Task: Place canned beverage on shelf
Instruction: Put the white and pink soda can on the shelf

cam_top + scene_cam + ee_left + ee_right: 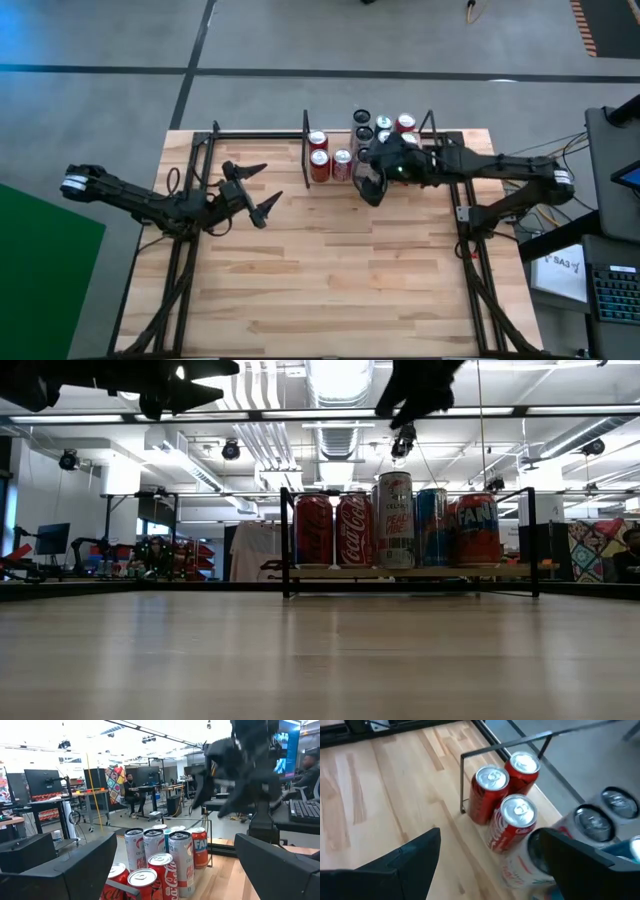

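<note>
Bare counter (320, 660) lies nearest; beyond, right end effector (372, 185) hangs wide and empty over the shelf (410, 572), risking toppling the tall white can (395, 520).

Counter (330, 270): light plank wood top, dark frame rails along both sides. Front and mid area bare wood.

Shelf (420, 128): small light-wood board w/ thin black posts and rails, set at the counter's far edge, right of centre. In low view its board is seen raised just above the counter surface.

Cans on shelf, all upright, packed close:
- 3 red cola cans (319, 158) at the shelf's left end
- tall white/silver can (395, 520) just beside them
- blue can (431, 526) behind
- orange can (474, 530) toward right end
- further can tops noted at back; labels not legible.
</note>
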Robot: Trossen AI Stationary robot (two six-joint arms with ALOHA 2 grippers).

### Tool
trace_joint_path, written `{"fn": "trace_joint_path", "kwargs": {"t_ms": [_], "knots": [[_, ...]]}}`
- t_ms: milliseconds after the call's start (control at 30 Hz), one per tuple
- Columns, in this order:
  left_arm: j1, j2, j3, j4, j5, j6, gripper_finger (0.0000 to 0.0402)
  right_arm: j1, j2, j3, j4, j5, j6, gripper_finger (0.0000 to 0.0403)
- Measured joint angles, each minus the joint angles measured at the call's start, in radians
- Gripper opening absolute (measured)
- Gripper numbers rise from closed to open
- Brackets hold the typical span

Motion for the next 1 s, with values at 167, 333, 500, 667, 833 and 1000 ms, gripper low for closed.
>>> {"fn": "trace_joint_path", "kwargs": {"t_ms": [167, 333, 500, 667, 833, 1000], "knots": [[0.0, 0.0, 0.0, 0.005, 0.0, 0.0, 0.0389, 0.001, -0.058, -0.221, 0.242, -0.001, -0.013, 0.0324], [0.0, 0.0, 0.0, 0.007, 0.0, 0.004, 0.0389, 0.003, -0.094, -0.395, 0.502, -0.05, -0.078, 0.0323], [0.002, 0.0, 0.0, 0.007, -0.003, 0.004, 0.0389, 0.003, -0.126, -0.482, 0.62, -0.091, -0.193, 0.0256], [0.005, 0.0, 0.0, 0.015, -0.01, 0.004, 0.0389, -0.002, -0.127, -0.493, 0.613, -0.026, -0.282, 0.0088], [0.009, 0.0, 0.0, 0.015, -0.01, 0.004, 0.0389, -0.003, -0.128, -0.493, 0.512, -0.017, -0.315, 0.0023], [0.013, 0.003, 0.0, 0.015, -0.011, 0.002, 0.0389, -0.012, -0.128, -0.503, 0.411, 0.019, -0.255, 0.001]]}}
